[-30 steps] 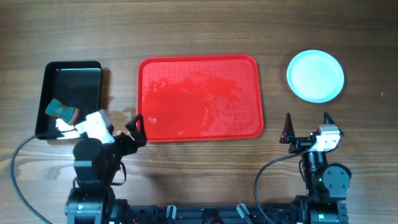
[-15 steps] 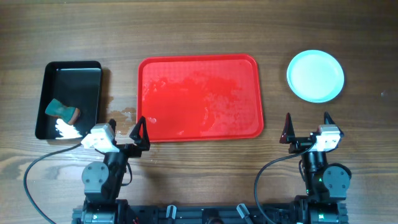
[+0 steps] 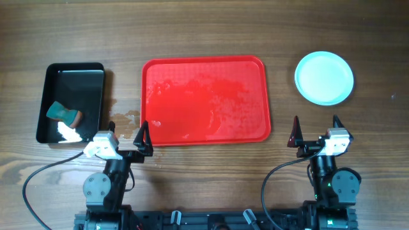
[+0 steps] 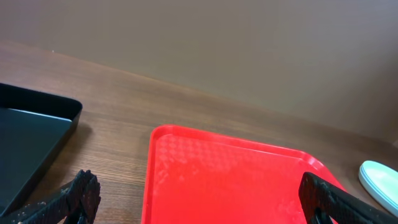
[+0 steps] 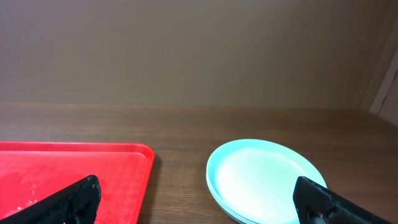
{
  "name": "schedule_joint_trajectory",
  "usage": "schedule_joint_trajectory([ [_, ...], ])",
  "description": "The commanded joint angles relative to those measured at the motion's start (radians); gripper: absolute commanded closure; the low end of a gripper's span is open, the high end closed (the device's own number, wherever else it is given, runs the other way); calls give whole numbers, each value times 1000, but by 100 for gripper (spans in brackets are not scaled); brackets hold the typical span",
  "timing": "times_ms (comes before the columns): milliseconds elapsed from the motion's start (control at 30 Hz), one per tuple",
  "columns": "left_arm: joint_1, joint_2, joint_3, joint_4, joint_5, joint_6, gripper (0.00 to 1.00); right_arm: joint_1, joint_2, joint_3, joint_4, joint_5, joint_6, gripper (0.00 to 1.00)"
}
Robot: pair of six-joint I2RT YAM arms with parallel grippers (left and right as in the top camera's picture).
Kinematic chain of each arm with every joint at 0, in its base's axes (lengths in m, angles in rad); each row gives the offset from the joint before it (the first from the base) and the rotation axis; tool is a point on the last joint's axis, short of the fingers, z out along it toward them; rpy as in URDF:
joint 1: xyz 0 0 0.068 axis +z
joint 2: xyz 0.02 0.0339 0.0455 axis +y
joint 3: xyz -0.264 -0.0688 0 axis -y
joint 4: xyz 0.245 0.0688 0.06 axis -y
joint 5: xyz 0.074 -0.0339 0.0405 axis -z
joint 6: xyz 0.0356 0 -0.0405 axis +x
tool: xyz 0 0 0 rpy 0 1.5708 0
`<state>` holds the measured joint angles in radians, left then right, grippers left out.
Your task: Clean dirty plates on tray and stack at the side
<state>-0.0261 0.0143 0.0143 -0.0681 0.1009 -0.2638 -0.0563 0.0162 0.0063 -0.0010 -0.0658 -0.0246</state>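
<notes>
— Firstly, the largest entry?
— Counter [image 3: 204,32]: brown wood grain, carrying every item below.
— Next?
— Tray [image 3: 204,102]: red, rectangular, rounded corners, raised rim, centre of the counter. Surface glistens with wet streaks.
— And the black one?
— Black tray [image 3: 80,89]: glossy and smaller, lying left of the red tray and apart from it. Holds a teal sponge [image 3: 61,113] with a brown edge.
— Plates?
— Plates [image 3: 324,78]: pale mint, round, stacked on the counter to the right of the tray, well apart from it. The top face looks clean; the count cannot be told.
— The arms?
— Left jaws: spread wide, gripping nothing, near the tray's front left corner. Right jaws: spread wide, gripping nothing, in front of the plates.
</notes>
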Motion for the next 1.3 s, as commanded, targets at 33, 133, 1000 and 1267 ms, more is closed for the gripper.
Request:
schedule_joint_trajectory([
  [33,-2,-11,-9,-5,-17,79,0,-5,-13,-1,2,6,-9,0],
  [133,0,-11,-9,-7,-35,101,0,-5,-13,-1,2,6,-10,0],
  [1000,57,-11,-9,-10,-68,100,0,-5,-13,-1,2,6,-9,0],
  [1267,57,-11,-9,-9,-66,101,0,-5,-13,-1,2,6,-9,0],
])
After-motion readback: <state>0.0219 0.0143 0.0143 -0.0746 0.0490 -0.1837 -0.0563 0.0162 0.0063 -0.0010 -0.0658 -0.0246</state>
